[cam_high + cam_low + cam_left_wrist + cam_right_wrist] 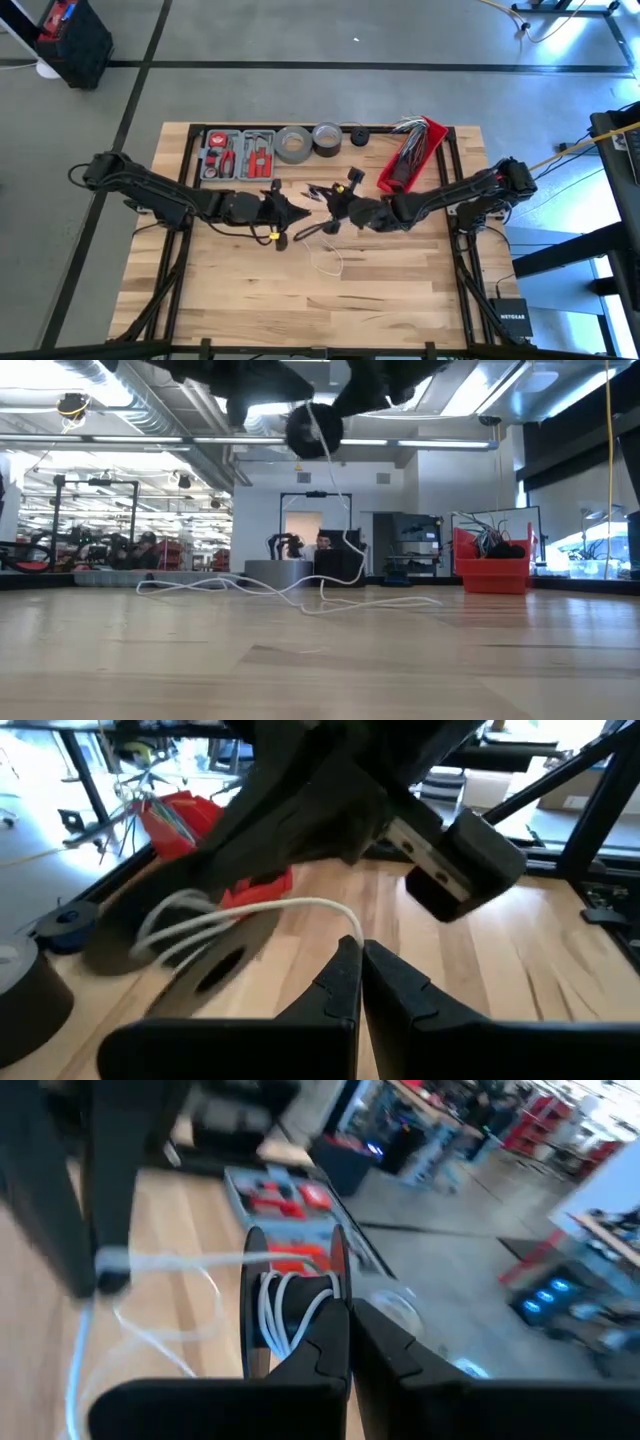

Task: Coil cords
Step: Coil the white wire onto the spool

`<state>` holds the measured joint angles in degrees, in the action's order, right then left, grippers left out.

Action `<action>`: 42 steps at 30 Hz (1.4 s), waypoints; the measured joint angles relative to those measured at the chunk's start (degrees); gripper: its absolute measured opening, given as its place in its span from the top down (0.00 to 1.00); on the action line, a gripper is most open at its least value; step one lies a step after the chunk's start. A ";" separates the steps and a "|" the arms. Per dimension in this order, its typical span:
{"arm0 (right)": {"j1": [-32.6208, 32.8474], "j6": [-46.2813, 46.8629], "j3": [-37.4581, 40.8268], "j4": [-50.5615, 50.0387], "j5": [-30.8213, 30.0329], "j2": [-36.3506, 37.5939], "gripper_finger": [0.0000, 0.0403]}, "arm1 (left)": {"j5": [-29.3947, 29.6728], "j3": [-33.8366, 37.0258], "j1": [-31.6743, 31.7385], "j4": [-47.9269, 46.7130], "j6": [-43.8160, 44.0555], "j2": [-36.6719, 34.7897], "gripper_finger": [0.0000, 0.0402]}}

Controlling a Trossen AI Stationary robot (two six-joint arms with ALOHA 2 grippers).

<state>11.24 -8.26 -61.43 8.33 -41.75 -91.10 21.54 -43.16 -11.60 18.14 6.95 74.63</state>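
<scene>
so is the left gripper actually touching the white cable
Touching. In the left wrist view the left gripper is shut, and the white cable runs straight into its fingertips, pinched between them.

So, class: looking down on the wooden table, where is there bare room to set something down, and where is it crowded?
Bare wood fills the near strip of the wooden table, below the loose thin white cable, plus both near corners. The far edge is crowded: grey tool tray, grey tape rolls, red bin of wires. Both arms crowd the middle.
</scene>
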 joint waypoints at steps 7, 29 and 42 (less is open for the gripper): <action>-1.67 -0.36 0.24 11.63 7.45 -0.03 0.99 | 0.06 -0.02 1.30 2.35 -1.04 2.42 1.00; -0.17 -7.28 -0.85 19.41 10.97 9.50 0.99 | 1.53 -0.33 3.52 2.82 -2.42 4.35 1.00; 0.42 -7.20 -1.03 17.08 11.81 19.51 0.99 | 1.53 -0.10 3.52 2.42 -2.48 4.57 1.00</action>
<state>11.66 -15.46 -62.46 25.41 -29.95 -71.59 23.07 -43.26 -8.08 20.56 4.47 79.20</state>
